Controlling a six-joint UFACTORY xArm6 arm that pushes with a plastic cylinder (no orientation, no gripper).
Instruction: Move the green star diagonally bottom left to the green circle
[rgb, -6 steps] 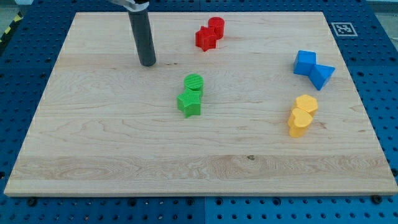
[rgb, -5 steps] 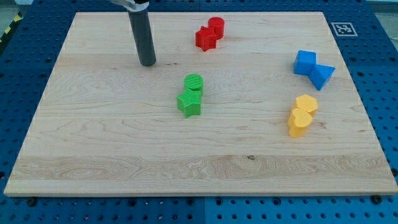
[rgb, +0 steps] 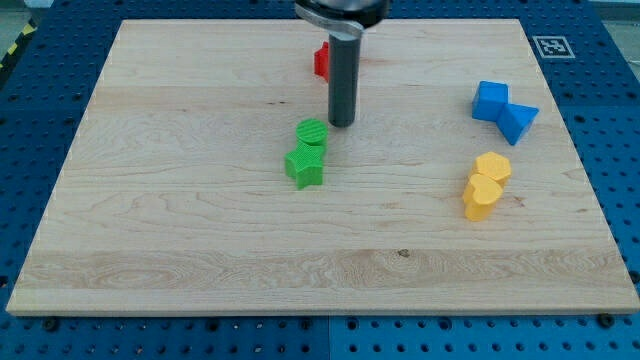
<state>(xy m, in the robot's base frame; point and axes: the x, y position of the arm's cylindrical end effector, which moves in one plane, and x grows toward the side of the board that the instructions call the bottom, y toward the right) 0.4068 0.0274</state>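
Observation:
The green circle (rgb: 312, 132) sits near the board's middle. The green star (rgb: 304, 165) touches it just below and slightly to the left. My tip (rgb: 342, 122) rests on the board just to the upper right of the green circle, a small gap apart. The dark rod rises from there and hides most of the red blocks (rgb: 321, 60) near the view's top.
A blue cube (rgb: 490, 100) and a blue triangle-like block (rgb: 518, 122) sit at the view's right. Two yellow blocks (rgb: 485, 185) touch each other below them. The wooden board (rgb: 150, 250) lies on a blue perforated table. A marker tag (rgb: 550, 45) is at the top right corner.
My tip has moved from the board's upper left to the right and slightly down, ending next to the green circle. No block has moved.

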